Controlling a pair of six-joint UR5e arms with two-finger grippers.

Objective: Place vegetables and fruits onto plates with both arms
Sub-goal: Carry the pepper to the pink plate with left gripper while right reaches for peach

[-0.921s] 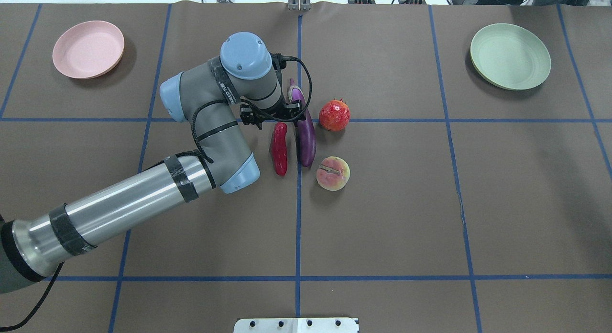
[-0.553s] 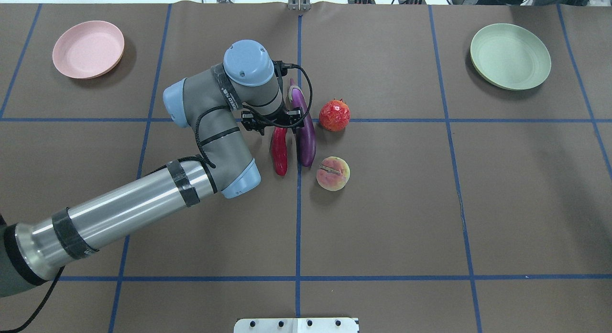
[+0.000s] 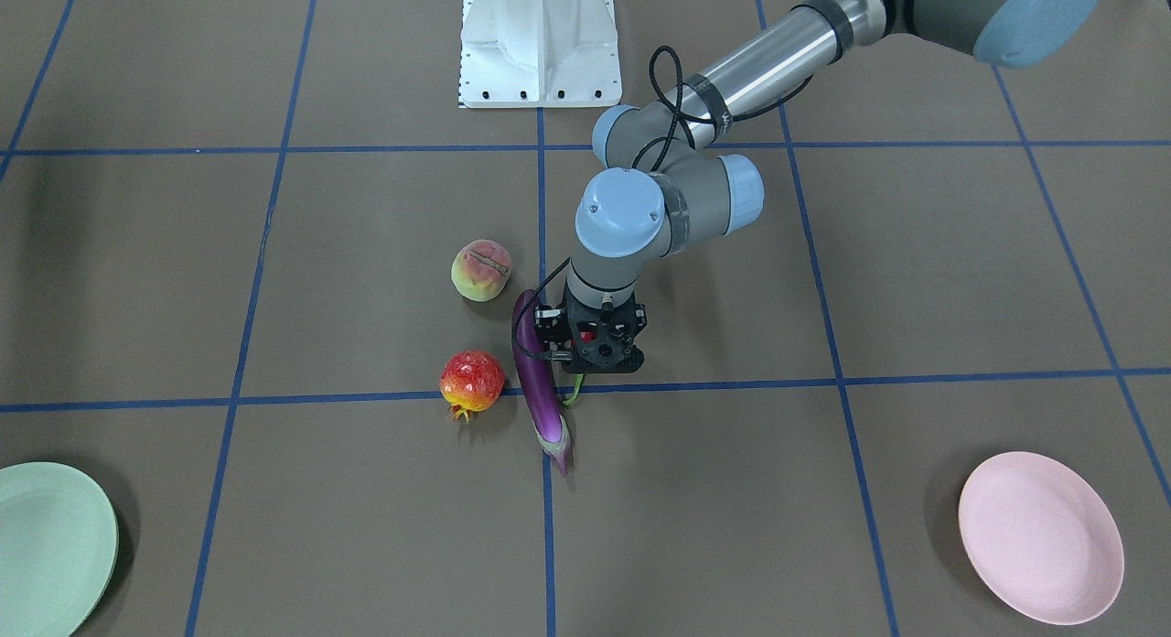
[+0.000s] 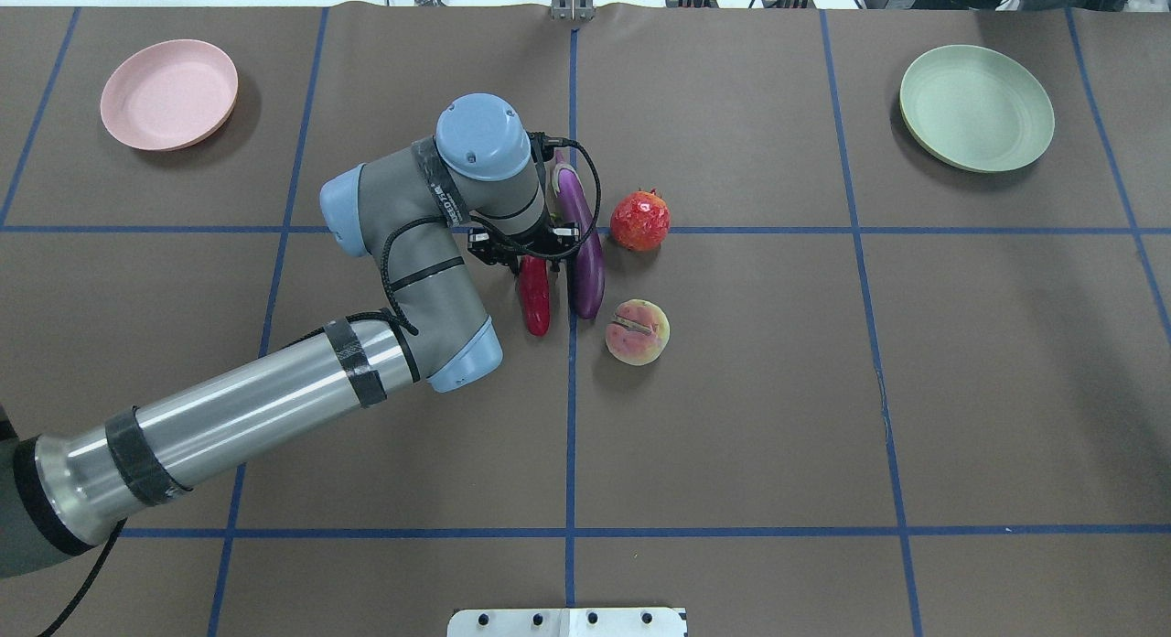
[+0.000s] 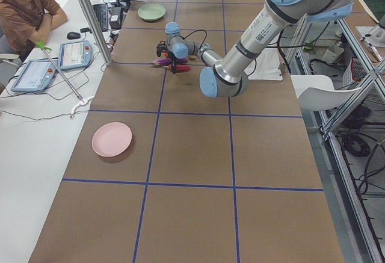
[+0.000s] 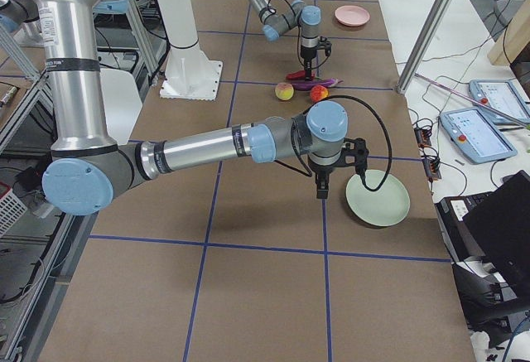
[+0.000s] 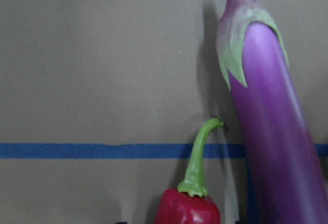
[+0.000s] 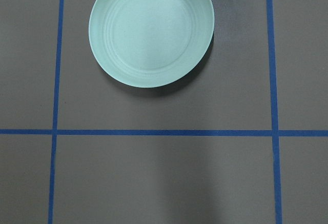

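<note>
Hanging over the chili (image 4: 534,304), left hand (image 4: 530,250) sits beside eggplant (image 4: 587,273).

The left gripper (image 3: 593,353) points down onto the red chili (image 3: 574,393), just beside the purple eggplant (image 3: 535,372). A pomegranate (image 3: 471,381) and a peach (image 3: 480,269) lie near. The green plate (image 3: 55,545) and the pink plate (image 3: 1040,536) sit well apart, at opposite corners.

Illumination is bright, diffuse and from overhead. Soft shadows lie beside the pink plate (image 4: 169,94) and green plate (image 4: 976,107) on the matte counter (image 4: 732,417). The left wrist view is slightly soft; the eggplant (image 7: 271,131) blurs toward the lower edge.
</note>
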